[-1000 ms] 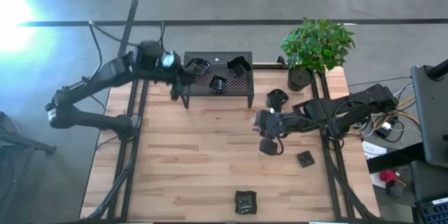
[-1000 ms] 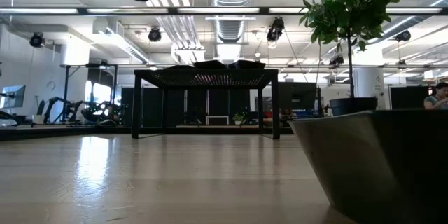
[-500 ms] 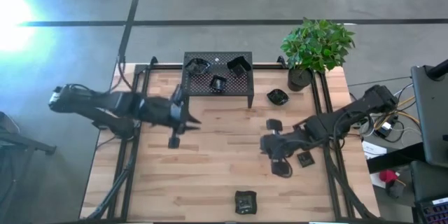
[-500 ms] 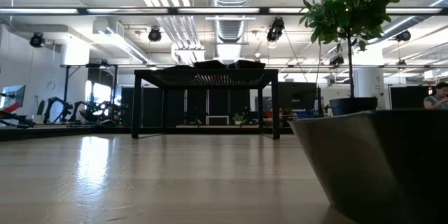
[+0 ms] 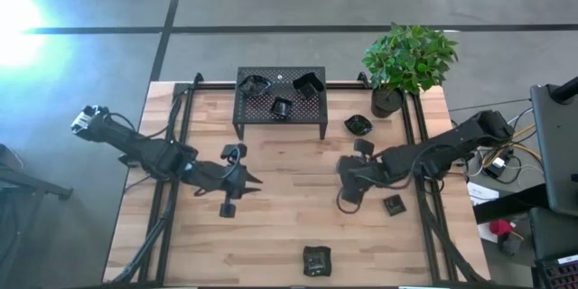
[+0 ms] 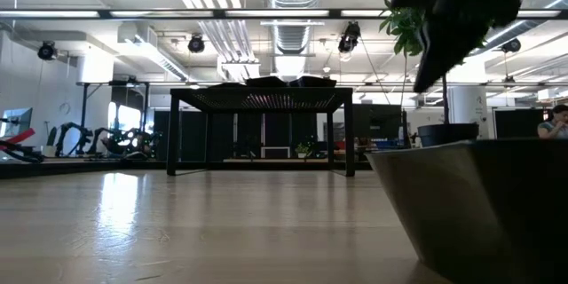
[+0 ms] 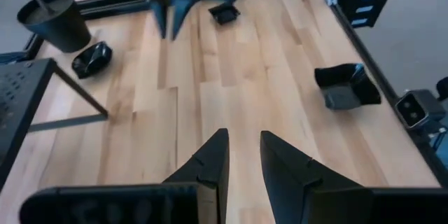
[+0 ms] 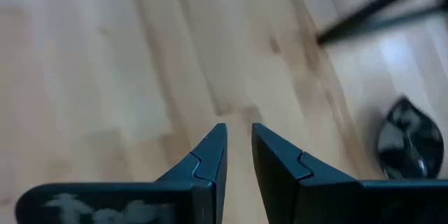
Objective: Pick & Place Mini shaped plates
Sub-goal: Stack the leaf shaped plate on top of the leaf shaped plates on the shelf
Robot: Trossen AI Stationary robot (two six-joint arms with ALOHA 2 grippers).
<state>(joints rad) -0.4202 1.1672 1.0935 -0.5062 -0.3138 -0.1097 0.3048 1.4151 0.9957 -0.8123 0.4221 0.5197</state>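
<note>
Over on the left, the left gripper hovers above bare wood in front of the black perforated rack, fingers nearly together with only a slim gap, nothing between them. Up on that rack sit three mini shaped plates, one at its left end, one in the middle, one at its right end. Moving right, one plate lies alone at the table's near edge. Then the right gripper, over mid-table, its fingers likewise set narrow and empty. Just beside it lies a plate, well apart from another resting near the dark pot of the green plant at the far right corner.
</note>
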